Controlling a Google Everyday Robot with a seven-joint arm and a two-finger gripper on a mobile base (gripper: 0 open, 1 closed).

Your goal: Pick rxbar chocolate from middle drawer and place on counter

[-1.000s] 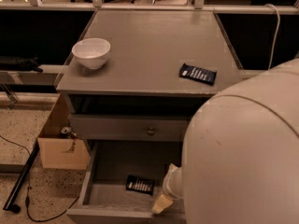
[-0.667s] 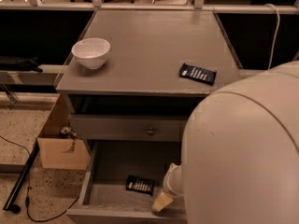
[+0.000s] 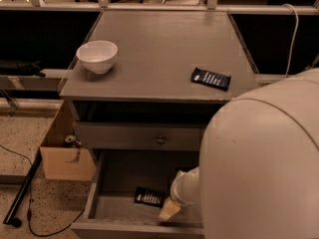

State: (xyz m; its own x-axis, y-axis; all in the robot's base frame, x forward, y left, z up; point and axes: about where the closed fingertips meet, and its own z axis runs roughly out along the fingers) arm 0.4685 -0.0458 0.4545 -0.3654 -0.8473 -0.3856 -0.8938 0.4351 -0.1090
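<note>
Nearest to us, the arm's big pale shell [image 3: 264, 168] fills the right side and hides the right half of the drawer [image 3: 93, 190]. The drawer is pulled open at the near edge. The gripper [image 3: 169, 210] is down inside it, low over the grey bottom and near the front. Whether it is released or clenched, I cannot tell from here; only a pale tip shows under the wrist.

Just left of that tip lies the rxbar [image 3: 149, 197], flat on the drawer bottom with its white lettering up. Gripper and rxbar look very close, but the rxbar does not appear to be grasped or lifted. So I read this as the reach-and-grasp step, with the pick not yet made.

The next move calls for care. The gripper needs to shift a touch left and settle squarely over the thin wrapper. Then it must close across the narrow width and lift straight up, clear of the drawer walls.

Further back, above the open drawer, is the shut upper front [image 3: 119, 136] with its small knob [image 3: 160, 140]. A cardboard box [image 3: 65, 158] sits on the floor to the left.

Beyond that is the counter [image 3: 159, 49], the drop-off spot. A blue bar [image 3: 211, 78] lies at its near right and a white bowl [image 3: 97, 56] stands at far left. There is plenty of bare grey between them for the rxbar.
</note>
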